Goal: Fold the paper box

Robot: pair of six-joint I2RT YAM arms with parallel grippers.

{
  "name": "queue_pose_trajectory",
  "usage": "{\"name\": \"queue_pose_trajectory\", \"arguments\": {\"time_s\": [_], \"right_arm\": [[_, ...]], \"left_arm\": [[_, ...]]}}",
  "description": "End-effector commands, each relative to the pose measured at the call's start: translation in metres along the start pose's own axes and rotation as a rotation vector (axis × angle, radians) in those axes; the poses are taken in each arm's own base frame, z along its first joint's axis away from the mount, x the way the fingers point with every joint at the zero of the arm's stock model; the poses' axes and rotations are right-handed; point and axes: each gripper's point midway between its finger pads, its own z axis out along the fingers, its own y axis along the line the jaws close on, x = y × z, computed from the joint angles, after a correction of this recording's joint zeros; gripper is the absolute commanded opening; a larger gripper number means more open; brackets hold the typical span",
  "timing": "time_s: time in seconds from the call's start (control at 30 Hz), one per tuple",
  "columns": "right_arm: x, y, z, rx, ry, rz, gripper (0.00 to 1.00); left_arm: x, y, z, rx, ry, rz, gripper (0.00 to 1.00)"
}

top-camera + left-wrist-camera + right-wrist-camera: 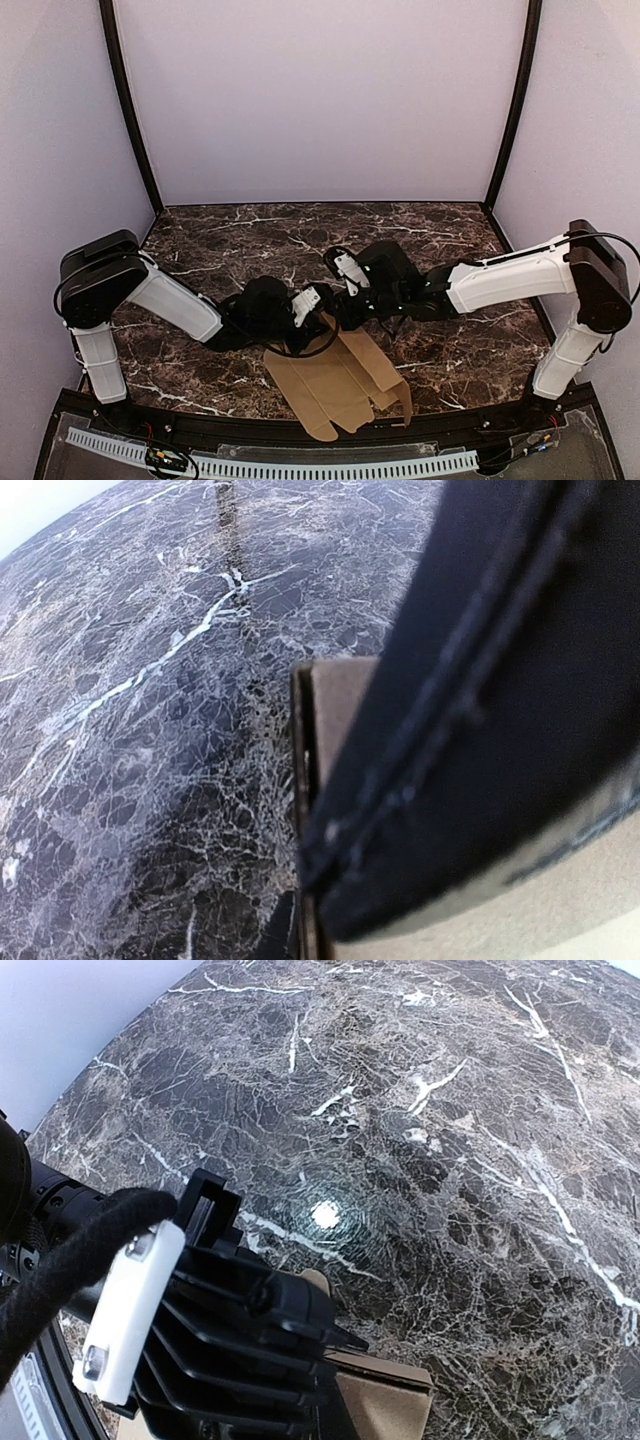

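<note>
Lying partly folded at the near edge of the dark veined marble table point(230, 250), the tan-brown die-cut cardboard paper box point(335, 385) had the left gripper point(315, 312) and right gripper point(342, 308) meeting at its far edge. From the left wrist, a dark finger point(500, 710) crossed the box; its grip could not be told. From the right wrist, a box corner point(385, 1400) showed beside a black ribbed housing point(230, 1340); the right pincer's opening could not be told.

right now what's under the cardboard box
The partly folded tan cardboard paper box lies on the dark veined marble table. The sheet hides anything beneath it; the left arm and right arm cover its far edge.
</note>
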Motion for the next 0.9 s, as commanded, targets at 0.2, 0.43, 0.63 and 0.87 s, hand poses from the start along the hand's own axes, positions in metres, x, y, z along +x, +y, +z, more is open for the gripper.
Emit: {"name": "queue_pose_trajectory", "arguments": {"time_s": [0.2,0.43,0.63,0.87], "right_arm": [[0.033,-0.007,0.01,0.043,0.104,0.0,0.0],[0.034,-0.005,0.008,0.03,0.101,0.014,0.0],[0.033,-0.004,0.004,0.021,0.087,0.03,0.0],[0.026,-0.001,-0.003,0.01,0.061,0.045,0.0]], "left_arm": [[-0.011,-0.008,0.007,0.035,-0.018,0.011,0.1],[-0.023,-0.009,0.014,0.011,-0.06,0.012,0.09],[-0.025,-0.006,0.017,-0.031,-0.075,0.028,0.01],[-0.026,-0.006,0.015,-0.063,-0.085,0.037,0.01]]}}
